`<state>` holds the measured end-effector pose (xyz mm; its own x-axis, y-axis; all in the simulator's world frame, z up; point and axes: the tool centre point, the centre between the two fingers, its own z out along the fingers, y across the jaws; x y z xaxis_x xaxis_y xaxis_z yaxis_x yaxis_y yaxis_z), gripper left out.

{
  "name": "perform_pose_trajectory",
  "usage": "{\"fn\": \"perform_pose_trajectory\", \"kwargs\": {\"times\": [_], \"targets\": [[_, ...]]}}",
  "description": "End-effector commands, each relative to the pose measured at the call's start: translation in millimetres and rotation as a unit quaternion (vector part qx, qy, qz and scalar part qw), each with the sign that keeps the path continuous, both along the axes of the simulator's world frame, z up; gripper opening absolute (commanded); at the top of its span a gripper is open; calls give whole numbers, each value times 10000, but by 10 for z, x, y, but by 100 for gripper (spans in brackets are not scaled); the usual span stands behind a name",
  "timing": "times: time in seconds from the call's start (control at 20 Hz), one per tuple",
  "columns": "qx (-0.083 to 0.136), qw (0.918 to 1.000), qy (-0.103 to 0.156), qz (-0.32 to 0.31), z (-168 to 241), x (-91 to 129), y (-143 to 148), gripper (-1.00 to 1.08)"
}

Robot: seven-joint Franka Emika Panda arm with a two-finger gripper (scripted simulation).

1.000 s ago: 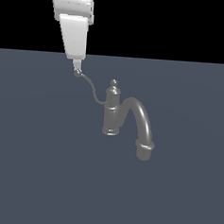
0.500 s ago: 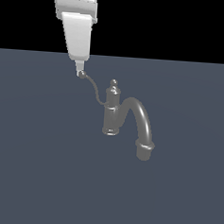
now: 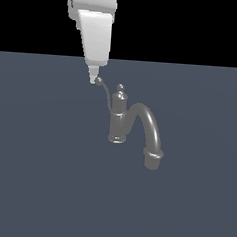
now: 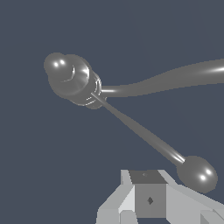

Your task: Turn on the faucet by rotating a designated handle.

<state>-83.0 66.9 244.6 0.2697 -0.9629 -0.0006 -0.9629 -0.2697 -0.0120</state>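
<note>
A flat slate-blue floor [image 3: 35, 185] — bare, uniform — under a black backdrop [image 3: 197, 26].

gripper [image 3: 93, 79] tip just beside the handle [image 3: 106, 91] ball, left of the faucet [image 3: 132, 125] post

This is not a real room but a made-up computer world. A flat, plain blue-grey floor [image 3: 35, 185] fills the lower part of the exterior view, and the top of the frame is all black, with no walls or furniture. A smooth, shiny grey faucet [image 3: 121, 121] stands alone in the middle of the frame, and a blocky white robot arm [image 3: 94, 23] comes down from the upper left.
</note>
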Motion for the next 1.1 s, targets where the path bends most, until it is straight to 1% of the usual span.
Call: {"fn": "perform_pose_trajectory", "kwargs": {"times": [0.0, 0.6, 0.65, 0.7, 1.05], "targets": [[-11, 10000, 33, -67, -12, -69, -157, -100], [-18, 10000, 57, -47, -19, -334, -556, -100], [-18, 10000, 57, -47, -19, -334, -556, -100], [-19, 10000, 23, 20, 0, -292, -455, -100], [-19, 10000, 36, -6, -8, -192, -856, -100]]}}
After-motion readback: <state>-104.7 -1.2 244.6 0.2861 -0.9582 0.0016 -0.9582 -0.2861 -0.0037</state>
